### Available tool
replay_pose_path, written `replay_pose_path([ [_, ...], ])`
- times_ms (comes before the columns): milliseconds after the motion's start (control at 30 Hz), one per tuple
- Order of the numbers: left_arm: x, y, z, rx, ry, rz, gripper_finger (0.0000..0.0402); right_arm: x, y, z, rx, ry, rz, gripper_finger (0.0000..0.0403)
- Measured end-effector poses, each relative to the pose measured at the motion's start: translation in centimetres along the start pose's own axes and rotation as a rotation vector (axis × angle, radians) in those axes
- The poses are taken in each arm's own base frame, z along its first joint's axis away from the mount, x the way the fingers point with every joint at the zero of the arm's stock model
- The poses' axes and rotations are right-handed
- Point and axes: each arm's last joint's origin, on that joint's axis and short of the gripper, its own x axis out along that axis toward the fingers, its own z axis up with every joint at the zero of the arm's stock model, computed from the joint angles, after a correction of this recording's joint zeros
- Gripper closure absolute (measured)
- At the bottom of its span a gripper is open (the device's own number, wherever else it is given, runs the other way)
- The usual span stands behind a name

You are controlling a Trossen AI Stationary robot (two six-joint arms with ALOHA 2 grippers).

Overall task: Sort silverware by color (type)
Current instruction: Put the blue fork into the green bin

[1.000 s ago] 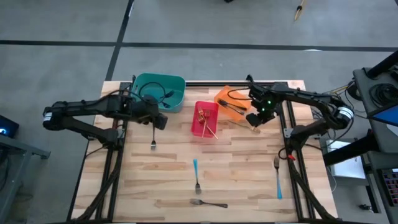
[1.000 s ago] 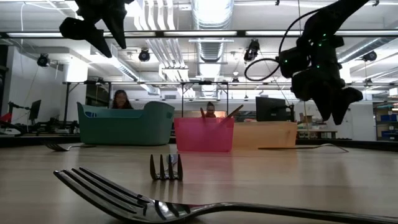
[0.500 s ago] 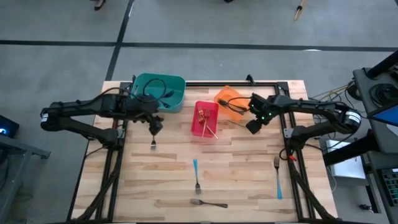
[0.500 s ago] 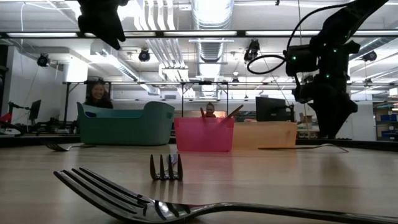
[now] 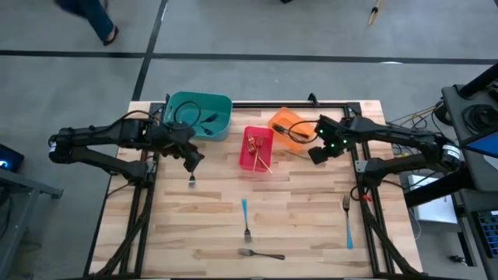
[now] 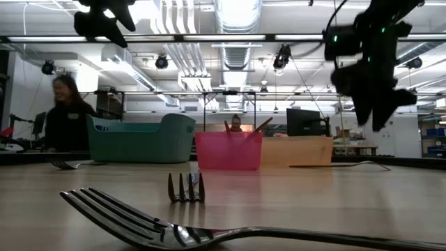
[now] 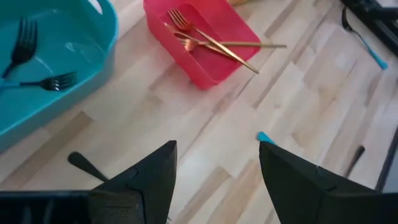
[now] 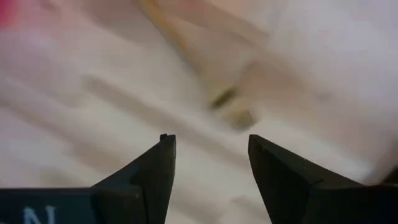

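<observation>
Several forks lie flat on the wooden table: a dark one (image 5: 191, 180) just below my left gripper (image 5: 194, 159), a blue-handled one (image 5: 245, 218) in the middle, a dark one (image 5: 261, 253) at the near edge, and a blue-handled one (image 5: 347, 222) at the right. Gold forks (image 7: 205, 40) lie in the red bin (image 5: 257, 148), and dark forks (image 7: 25, 43) in the teal bin (image 5: 198, 115). My left gripper (image 7: 217, 165) hangs open above the table, in front of the teal bin. My right gripper (image 5: 313, 158) is open above a gold utensil on the wood near the orange bin (image 5: 288, 128).
The three bins stand in a row at the table's far side. A black frame rail (image 5: 362, 167) runs along the right side. In the low view a person (image 6: 66, 111) walks behind the table.
My left gripper has rolled about its own axis and risen a little in front of the teal bin. My right gripper has moved a short way toward the table's near edge, beside the orange bin, and tipped somewhat. Both stay open. No fork has moved.
</observation>
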Motion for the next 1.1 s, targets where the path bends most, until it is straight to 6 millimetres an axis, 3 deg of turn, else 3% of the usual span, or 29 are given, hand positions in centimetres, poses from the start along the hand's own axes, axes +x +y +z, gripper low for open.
replay_pose_path([
  [167,0.0,-0.7,-0.6,0.049,0.018,-0.025,0.0194,-2.0,2.6,-2.7,0.152,0.031,0.152,0.0211],
  [367,-0.1,-1.3,-1.0,0.116,0.024,-0.047,0.0194,-1.4,7.0,-8.7,0.232,0.205,0.202,0.0211],
  [467,-0.2,-1.4,-0.9,0.147,0.013,-0.056,0.0194,-0.4,8.2,-12.8,0.27,0.339,0.1,0.0211],
  [633,-0.2,-1.5,-0.7,0.209,-0.027,-0.064,0.0194,1.7,6.9,-17.7,0.372,0.449,-0.262,0.0211],
  [867,-0.2,-1.7,-0.4,0.279,-0.061,-0.066,0.0194,5.0,5.4,-18.9,0.423,0.406,-0.462,0.022],
  [1100,-0.2,-1.6,-0.4,0.301,-0.073,-0.049,0.0194,8.7,3.5,-18.3,0.412,0.408,-0.463,0.0256],
])
